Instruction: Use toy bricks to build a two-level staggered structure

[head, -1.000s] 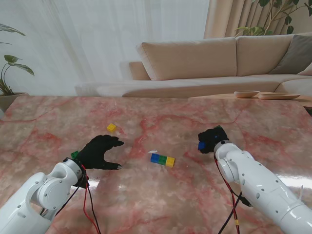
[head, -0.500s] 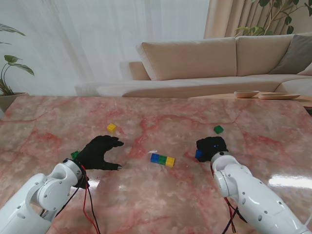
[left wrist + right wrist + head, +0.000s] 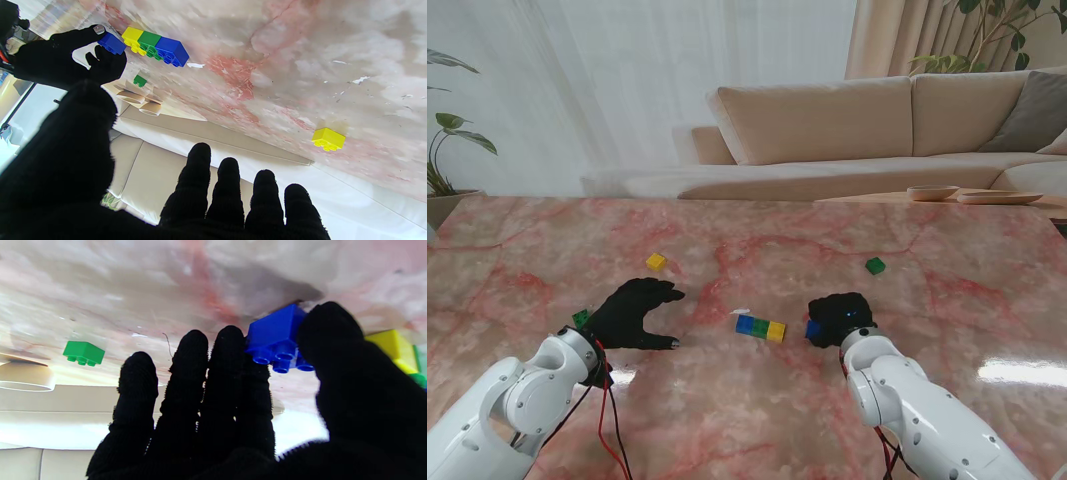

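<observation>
Right hand (image 3: 838, 319) pinches blue brick (image 3: 277, 336) (beside the three-brick row (image 3: 761, 327)).

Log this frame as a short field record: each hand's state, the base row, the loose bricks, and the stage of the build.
right hand: shut on a blue brick, pinched between thumb and fingers, just right of the row
left hand: open, holding nothing, raised above the marble table
base row: blue, green, yellow bricks joined in a line, one level
loose yellow brick: farther from me, left side
loose green brick: farther from me, right side
small green brick: beside left wrist
stage: second level not yet started
</observation>
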`<state>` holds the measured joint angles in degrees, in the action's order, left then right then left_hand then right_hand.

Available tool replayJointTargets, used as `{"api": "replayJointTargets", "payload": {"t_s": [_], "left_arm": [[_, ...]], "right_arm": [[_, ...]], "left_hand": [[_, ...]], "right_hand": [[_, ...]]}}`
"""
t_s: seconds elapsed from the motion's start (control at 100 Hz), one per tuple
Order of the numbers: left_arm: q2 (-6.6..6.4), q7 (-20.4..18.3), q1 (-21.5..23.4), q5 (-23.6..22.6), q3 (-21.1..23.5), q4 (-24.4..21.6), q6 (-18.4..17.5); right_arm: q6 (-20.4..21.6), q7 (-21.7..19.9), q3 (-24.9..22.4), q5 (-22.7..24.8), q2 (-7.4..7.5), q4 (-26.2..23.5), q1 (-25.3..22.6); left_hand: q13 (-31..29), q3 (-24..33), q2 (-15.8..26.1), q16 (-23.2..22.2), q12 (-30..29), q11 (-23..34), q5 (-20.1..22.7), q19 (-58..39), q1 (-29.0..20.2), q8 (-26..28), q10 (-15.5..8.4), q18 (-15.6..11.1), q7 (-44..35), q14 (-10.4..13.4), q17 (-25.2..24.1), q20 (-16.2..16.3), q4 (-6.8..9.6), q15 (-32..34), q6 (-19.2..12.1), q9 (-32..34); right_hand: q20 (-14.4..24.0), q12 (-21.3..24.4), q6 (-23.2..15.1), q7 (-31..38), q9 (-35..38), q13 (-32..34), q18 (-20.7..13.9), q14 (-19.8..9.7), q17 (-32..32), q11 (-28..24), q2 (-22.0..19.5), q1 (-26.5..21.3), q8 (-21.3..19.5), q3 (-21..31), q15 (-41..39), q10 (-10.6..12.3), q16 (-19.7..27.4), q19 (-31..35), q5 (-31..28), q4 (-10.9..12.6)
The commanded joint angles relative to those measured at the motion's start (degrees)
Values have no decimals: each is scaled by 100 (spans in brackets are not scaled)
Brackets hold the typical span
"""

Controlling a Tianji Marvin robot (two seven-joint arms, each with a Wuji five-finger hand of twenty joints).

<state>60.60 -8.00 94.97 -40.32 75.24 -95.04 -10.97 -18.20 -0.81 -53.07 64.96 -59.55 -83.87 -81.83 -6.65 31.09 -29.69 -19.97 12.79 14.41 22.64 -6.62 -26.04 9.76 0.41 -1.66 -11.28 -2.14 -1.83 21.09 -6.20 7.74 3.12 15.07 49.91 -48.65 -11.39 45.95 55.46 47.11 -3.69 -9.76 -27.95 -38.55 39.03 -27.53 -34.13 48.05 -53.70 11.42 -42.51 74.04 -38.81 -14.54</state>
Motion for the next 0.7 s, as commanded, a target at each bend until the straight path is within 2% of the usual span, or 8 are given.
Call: {"api": "replayJointTargets", "payload": {"t_s": [0.0, 0.29, 0.69], "left_arm": [[18, 29, 43, 0, -5, -10, -15], [19, 58, 38, -12, 16, 21, -70], [15, 51, 81, -31, 60, 25, -78]], "right_arm": [[-57, -52, 92, -36, -66, -32, -30], [-180, 6, 446, -252, -102, 52, 129], [-242, 34, 703, -341, -121, 174, 320]], "left_hand": [[134, -145, 104, 89, -51, -107, 72, 288, -126, -56, 26, -255, 51, 257, 18, -92, 131, -145, 88, -188], [130, -156, 113, 87, -48, -103, 78, 290, -131, -57, 30, -254, 53, 251, 19, -121, 132, -143, 94, -182], [143, -179, 138, 84, -50, -107, 83, 313, -140, -62, 33, -258, 63, 254, 19, -172, 138, -137, 94, -183]], "right_hand": [[-11, -110, -591, 513, 96, 132, 86, 33, 35, 14, -226, -242, -130, 396, -146, -39, -121, 219, -402, -122], [7, -163, -581, 511, 145, 158, 96, 41, 27, -11, -230, -270, -108, 359, -209, -44, -172, 258, -456, -103], [3, -170, -553, 480, 73, 109, 91, 26, 50, 9, -262, -254, -88, 288, -196, -39, -184, 239, -370, -106]]}}
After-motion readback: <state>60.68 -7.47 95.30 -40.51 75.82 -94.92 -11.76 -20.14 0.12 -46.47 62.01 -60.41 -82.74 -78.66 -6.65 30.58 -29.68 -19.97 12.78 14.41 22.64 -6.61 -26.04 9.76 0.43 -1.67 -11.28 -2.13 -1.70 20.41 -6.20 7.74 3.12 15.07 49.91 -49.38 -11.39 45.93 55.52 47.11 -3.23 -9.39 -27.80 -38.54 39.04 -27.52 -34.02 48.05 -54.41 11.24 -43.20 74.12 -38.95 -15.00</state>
